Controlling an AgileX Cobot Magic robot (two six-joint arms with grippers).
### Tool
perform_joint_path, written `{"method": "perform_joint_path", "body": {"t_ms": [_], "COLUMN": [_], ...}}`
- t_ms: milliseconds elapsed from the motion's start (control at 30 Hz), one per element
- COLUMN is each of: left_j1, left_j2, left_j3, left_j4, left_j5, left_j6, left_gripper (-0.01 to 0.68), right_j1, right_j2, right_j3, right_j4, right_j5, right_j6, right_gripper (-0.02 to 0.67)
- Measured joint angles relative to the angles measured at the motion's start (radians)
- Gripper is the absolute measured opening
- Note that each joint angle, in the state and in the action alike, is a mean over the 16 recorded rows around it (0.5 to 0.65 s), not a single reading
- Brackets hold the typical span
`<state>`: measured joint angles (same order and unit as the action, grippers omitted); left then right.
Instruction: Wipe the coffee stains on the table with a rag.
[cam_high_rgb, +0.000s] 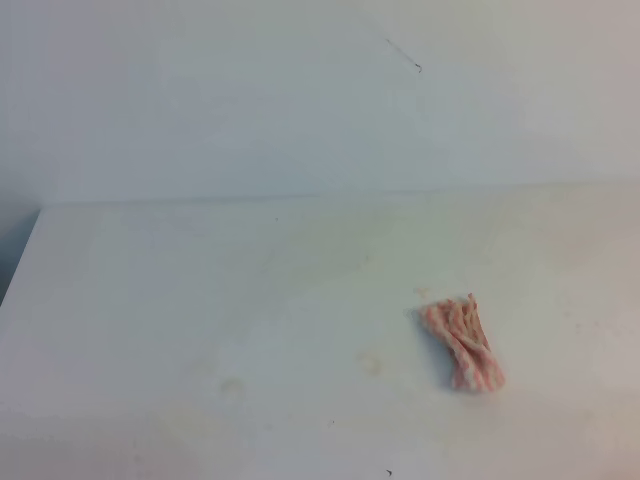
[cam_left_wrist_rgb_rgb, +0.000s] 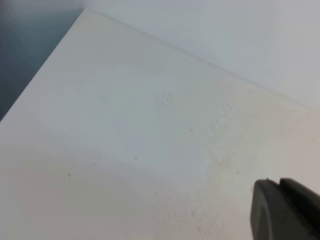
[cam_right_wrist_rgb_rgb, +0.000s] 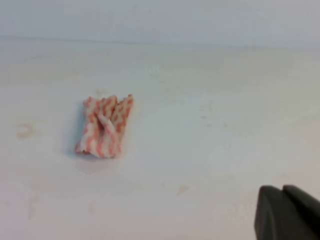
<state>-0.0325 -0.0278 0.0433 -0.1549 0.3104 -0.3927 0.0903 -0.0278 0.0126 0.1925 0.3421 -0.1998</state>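
Observation:
The rag (cam_high_rgb: 463, 343), pink-and-white striped and bunched, lies on the white table (cam_high_rgb: 200, 300) right of centre. The right wrist view shows the rag (cam_right_wrist_rgb_rgb: 104, 127) ahead and to the left. My right gripper (cam_right_wrist_rgb_rgb: 281, 189) sits at the lower right of that view, well away from the rag, its dark fingers pressed together with nothing between them. My left gripper (cam_left_wrist_rgb_rgb: 277, 182) hangs over bare table (cam_left_wrist_rgb_rgb: 125, 125) with its fingers together and nothing held. Neither gripper appears in the exterior view. The coffee stains are in view.
Faint ring-shaped marks (cam_high_rgb: 372, 363) (cam_high_rgb: 232, 388) dot the tabletop left of the rag. A pale wall (cam_high_rgb: 300, 100) rises behind the table. The table's left edge (cam_high_rgb: 20, 260) drops off to a dark gap.

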Motion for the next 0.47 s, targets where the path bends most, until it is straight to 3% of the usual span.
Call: {"method": "perform_joint_path", "body": {"t_ms": [467], "left_j1": [0.0], "left_j2": [0.0], "left_j3": [0.0], "left_j4": [0.0], "left_j5": [0.0], "left_j6": [0.0], "left_gripper": [0.001], "right_j1": [0.0], "right_j2": [-0.001], "right_j3": [0.001], "right_j4": [0.0], "right_j5": [-0.001], "right_j6": [0.0], "right_gripper": [-0.004]}}
